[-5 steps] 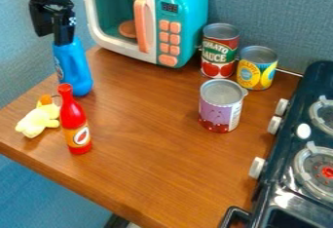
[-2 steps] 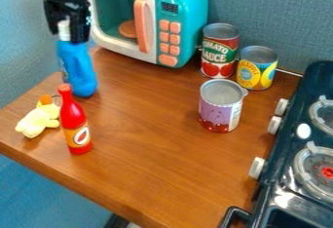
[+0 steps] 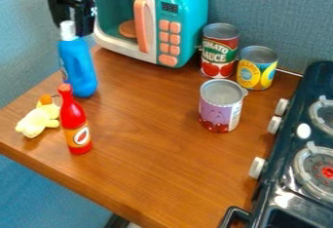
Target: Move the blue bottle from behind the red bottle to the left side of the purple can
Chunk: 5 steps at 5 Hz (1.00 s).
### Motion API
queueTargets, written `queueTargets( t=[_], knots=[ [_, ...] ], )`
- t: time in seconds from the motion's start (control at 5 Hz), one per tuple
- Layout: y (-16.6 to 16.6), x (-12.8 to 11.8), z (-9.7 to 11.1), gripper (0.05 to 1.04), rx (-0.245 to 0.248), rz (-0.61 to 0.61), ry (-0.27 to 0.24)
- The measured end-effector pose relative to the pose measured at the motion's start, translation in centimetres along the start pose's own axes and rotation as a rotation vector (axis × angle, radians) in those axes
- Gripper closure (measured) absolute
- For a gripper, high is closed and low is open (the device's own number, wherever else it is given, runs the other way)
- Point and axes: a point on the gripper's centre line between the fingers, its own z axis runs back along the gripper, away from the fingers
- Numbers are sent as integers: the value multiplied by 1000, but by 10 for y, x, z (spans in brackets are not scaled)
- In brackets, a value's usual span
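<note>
Gripper [image 3: 77,26] in black, hanging at the upper left of the camera view, right up by the white cap of the blue bottle [image 3: 79,68]; whether it is clenched or let go, I can't tell from where I'm standing. That bottle is upright at the left side of the wooden table [image 3: 149,166]. Nearer me stands a red bottle [image 3: 73,122] with an orange label, and just left of it there's a pale yellow plush toy [image 3: 38,121]. Behind, by the wall, sits a teal and white toy microwave [image 3: 185,8] with an orange handle. To its right are a tomato can [image 3: 220,51] and a yellow can [image 3: 257,69], and in front of them, a purple can [image 3: 220,107]. A dark toy stove [image 3: 286,173] runs along the right.
</note>
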Motion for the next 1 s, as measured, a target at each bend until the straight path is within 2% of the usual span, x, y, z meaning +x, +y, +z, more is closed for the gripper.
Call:
queueTargets(
  t=[0.2, 0.4, 0.6, 0.8, 1.0],
  knots=[
    [4, -3, 5, 121, 0, 1, 15],
    [15, -11, 2, 420, -10, 8, 59],
    [14, -15, 6, 673, -18, -3, 82],
    [13, -22, 0, 715, -15, -4, 117],
    [10, -27, 0, 715, -19, -7, 125]
  ],
)
